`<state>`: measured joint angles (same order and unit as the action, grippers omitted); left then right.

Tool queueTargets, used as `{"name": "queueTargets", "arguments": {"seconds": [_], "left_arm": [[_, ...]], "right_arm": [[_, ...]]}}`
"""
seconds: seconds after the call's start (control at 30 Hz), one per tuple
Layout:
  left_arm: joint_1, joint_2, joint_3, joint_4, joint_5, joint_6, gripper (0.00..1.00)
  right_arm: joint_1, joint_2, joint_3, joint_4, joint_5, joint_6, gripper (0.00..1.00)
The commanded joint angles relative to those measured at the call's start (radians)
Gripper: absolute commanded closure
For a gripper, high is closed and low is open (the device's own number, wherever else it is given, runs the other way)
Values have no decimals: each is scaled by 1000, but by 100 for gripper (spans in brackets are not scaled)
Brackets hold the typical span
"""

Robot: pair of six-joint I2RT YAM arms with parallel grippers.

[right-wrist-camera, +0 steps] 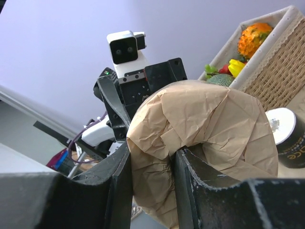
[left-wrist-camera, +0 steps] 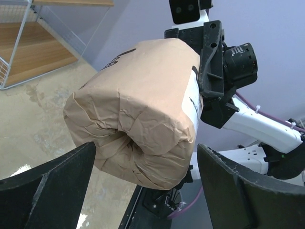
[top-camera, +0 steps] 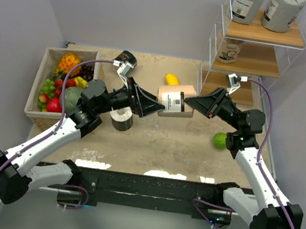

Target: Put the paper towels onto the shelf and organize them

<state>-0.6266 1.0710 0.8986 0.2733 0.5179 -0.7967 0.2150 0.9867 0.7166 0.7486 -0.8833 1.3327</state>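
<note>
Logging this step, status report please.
Right end effector shut on tan roll, midair. Left end effector open at its other end. Right end effector between roll and shelf.

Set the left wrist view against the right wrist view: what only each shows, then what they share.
Left wrist only: the white wire shelf with wooden boards and the tan roll's white label. Right wrist only: the woven basket of fruit and a black paper-wrapped roll. Both: the tan paper-wrapped cylindrical roll, held in mid-air.
</note>
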Motion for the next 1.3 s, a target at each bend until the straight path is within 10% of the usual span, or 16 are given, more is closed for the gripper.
{"name": "queueTargets", "arguments": {"seconds": [0.0,0.63,1.03,1.27], "left_arm": [[2,-20,-21,147,36,-51,11],[2,-3,-64,190,59,-58,39],[4,-29,-99,156,24,-26,56],[4,-3,-58,-30,-53,66,59]], "right_arm": [[11,-2,-17,106,-5,31,71],[21,26,-80,-99,-2,-118,66],[11,43,-97,-310,24,-268,39],[-86,-45,97,-943,370,-564,19]]}}
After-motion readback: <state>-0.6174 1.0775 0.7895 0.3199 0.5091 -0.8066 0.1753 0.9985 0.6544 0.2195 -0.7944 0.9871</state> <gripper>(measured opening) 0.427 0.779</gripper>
